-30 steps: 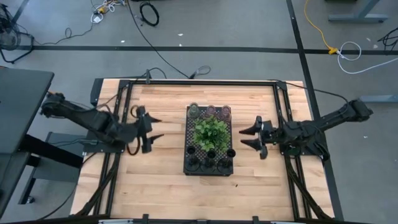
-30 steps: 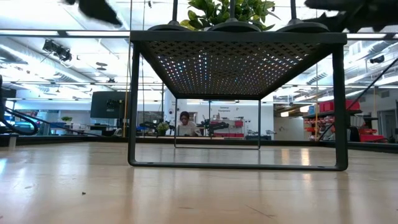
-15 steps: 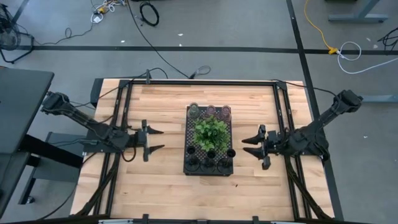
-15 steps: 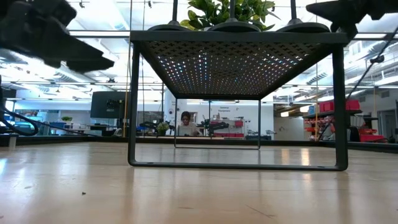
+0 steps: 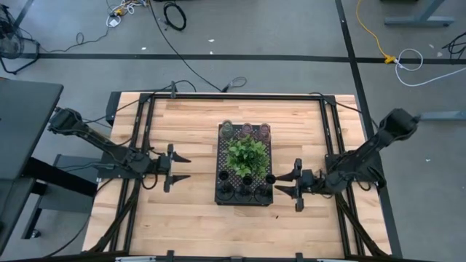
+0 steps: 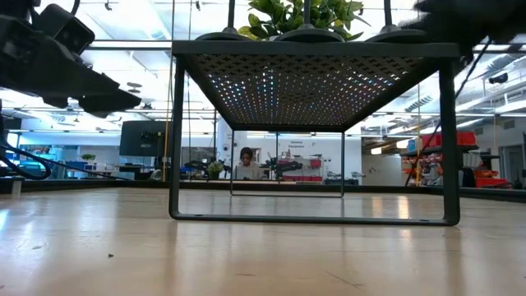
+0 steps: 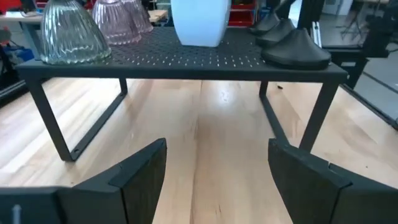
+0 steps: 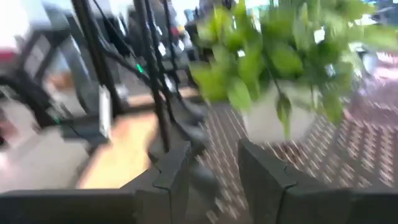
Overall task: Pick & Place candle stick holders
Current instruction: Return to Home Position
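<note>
All the candle holders stand on the black perforated rack [image 5: 220, 164]. Three glass holders [image 5: 246, 129] sit in a row at its far end and the black holders [image 5: 247, 180] are grouped at its near end. The plant [image 5: 246, 151] in its white pot [image 7: 199, 22] stands between them. Neither arm carries anything, so the job now is to get both arms away cleanly.

The left tool [image 5: 186, 167] hangs off the rack's left side, well apart from it, with its fingers [image 7: 138, 177] spread wide and empty. Its wrist view looks under the rack's top across bare surface [image 7: 205, 124]. This arm has room. I judge it can fold back along its own line without special care, provided it does not dip toward the surface.

The right tool [image 5: 278, 184] is the one to mind. It sits just beside the rack's right near corner, fingers partly closed and empty, tips pointing at the black holders there. It seems to be above the rack's top, since its wrist view shows the perforated top and the pot.

The best move, I judge, is to pull straight back from the rack first, along the line the fingers point. Only then should it lift or swing toward rest. Swinging early risks a fingertip catching the corner holder's thin stem. These holders look light and tall enough to tip, and one falling could knock its neighbours. A slow start is wise, with more speed once the tool is clear of the rack.
</note>
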{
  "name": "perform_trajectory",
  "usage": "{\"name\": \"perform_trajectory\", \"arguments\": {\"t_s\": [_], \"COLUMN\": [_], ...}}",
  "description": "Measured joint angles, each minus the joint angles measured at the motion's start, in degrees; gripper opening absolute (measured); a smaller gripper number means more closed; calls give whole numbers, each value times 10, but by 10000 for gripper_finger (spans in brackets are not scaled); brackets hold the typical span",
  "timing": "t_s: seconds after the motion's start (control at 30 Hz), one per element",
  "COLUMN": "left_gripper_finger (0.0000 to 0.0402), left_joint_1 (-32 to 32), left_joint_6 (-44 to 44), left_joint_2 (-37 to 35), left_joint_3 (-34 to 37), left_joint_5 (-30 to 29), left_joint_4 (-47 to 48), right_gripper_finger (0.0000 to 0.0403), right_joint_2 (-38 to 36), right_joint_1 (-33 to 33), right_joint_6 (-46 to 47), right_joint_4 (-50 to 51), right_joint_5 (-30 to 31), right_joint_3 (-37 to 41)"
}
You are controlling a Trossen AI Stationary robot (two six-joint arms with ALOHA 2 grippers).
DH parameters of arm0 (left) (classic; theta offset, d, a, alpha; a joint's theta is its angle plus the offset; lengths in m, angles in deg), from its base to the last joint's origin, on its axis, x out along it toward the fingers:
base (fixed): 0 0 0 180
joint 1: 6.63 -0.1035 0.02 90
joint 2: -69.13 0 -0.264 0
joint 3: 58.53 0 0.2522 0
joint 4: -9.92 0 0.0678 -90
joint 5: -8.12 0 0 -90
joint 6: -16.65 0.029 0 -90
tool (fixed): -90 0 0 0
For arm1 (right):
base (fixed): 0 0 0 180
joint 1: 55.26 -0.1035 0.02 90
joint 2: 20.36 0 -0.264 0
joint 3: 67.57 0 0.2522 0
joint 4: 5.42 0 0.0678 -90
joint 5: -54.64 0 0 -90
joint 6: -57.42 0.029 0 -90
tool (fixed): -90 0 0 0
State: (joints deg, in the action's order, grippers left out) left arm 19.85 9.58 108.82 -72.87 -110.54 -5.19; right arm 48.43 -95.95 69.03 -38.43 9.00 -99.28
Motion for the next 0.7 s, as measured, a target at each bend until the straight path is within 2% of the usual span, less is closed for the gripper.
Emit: {"name": "perform_trajectory", "arguments": {"t_s": [0.17, 0.23, 0.33, 0.4, 0.47, 0.53, 0.6, 0.7], "left_gripper_finger": [281, 281, 281, 281, 282, 281, 282, 282], "left_joint_1": [0, 0, 0, 0, 0, 0, 0, 0], "left_joint_6": [1, 1, -1, 0, -1, -1, -1, -2], "left_joint_2": [0, 0, 0, 0, 0, 0, 0, 1], "left_joint_3": [0, 0, 0, 0, 0, 0, 0, 0], "left_joint_5": [0, 0, 0, 0, 0, 0, 0, 0], "left_joint_4": [0, 0, -1, 0, 0, 0, -2, -8], "right_gripper_finger": [132, 132, 132, 132, 132, 132, 132, 132], "right_joint_2": [2, -4, -17, -22, -23, -29, -43, -52], "right_joint_1": [7, 13, 22, 29, 35, 39, 55, 93], "right_joint_6": [51, 82, 134, 157, 143, 83, 39, 55], "right_joint_4": [93, 106, 61, -14, -115, -144, -149, -81], "right_joint_5": [54, 52, 36, 20, 3, -2, 6, 4], "right_joint_3": [1, 17, 77, 127, 172, 169, 170, 171]}}
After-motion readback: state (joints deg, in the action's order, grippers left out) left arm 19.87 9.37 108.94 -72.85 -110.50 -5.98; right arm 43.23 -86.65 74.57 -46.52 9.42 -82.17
